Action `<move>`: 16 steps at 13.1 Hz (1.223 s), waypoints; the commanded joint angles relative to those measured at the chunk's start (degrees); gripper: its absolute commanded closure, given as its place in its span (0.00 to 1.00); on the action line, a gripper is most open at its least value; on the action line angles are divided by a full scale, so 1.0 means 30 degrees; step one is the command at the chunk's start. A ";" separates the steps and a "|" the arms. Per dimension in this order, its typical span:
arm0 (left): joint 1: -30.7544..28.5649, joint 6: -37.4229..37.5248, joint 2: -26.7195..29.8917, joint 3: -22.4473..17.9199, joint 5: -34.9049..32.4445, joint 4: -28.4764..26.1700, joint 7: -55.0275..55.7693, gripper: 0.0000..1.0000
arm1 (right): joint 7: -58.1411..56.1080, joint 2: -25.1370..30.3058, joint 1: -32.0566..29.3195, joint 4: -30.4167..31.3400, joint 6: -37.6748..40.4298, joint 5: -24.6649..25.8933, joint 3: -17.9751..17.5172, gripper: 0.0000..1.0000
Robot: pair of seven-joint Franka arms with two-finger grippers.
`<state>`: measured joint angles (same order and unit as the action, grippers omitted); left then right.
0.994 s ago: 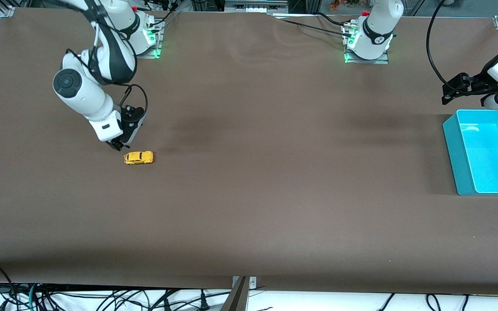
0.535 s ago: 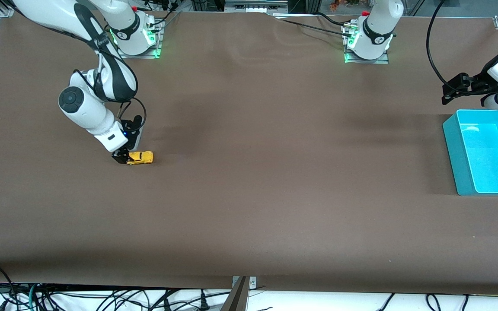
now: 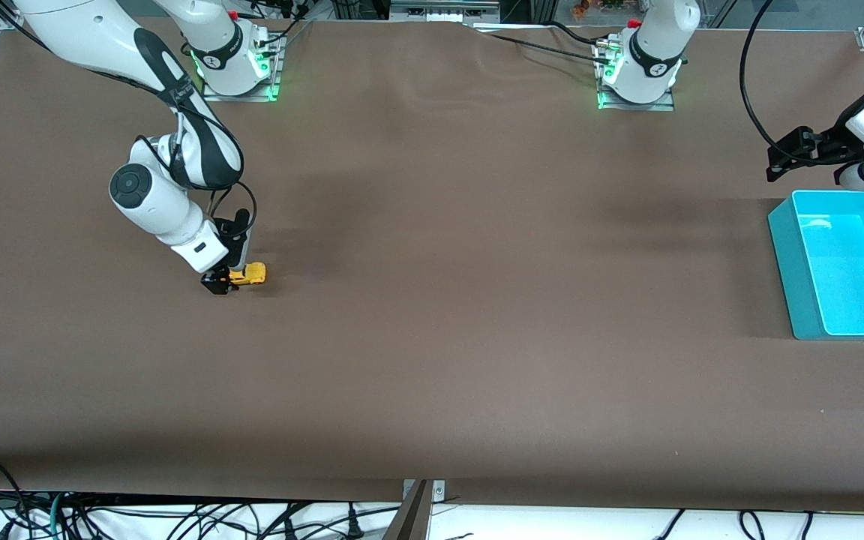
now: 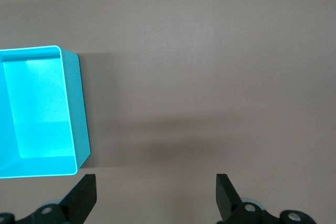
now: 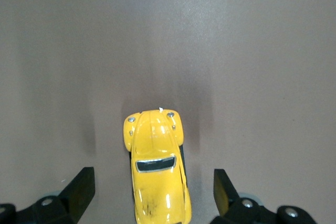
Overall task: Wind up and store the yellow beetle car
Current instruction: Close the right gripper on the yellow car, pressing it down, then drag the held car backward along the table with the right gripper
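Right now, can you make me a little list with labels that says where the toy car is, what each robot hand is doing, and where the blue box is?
car: yellow beetle car on the brown table, toward the right arm's end
right gripper: low over the car, fingers open either side of it, not gripping
left gripper: open, holding nothing, waiting beside the box
box: turquoise bin at the left arm's end, nothing seen inside
car stored: not yet
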<state>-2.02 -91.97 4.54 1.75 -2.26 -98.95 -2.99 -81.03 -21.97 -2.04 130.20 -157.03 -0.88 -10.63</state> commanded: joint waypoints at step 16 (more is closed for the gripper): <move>-0.0090 0.0482 -0.0313 0.0090 -0.0358 0.0670 -0.0059 0.00 | -0.1697 -0.0702 -0.0932 -0.0129 -0.0128 -0.0117 -0.0208 0.90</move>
<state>-2.02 -91.97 4.54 1.75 -2.26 -98.95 -2.99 -82.79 -22.78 -3.10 130.10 -156.99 -0.88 -10.64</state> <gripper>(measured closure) 0.000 0.546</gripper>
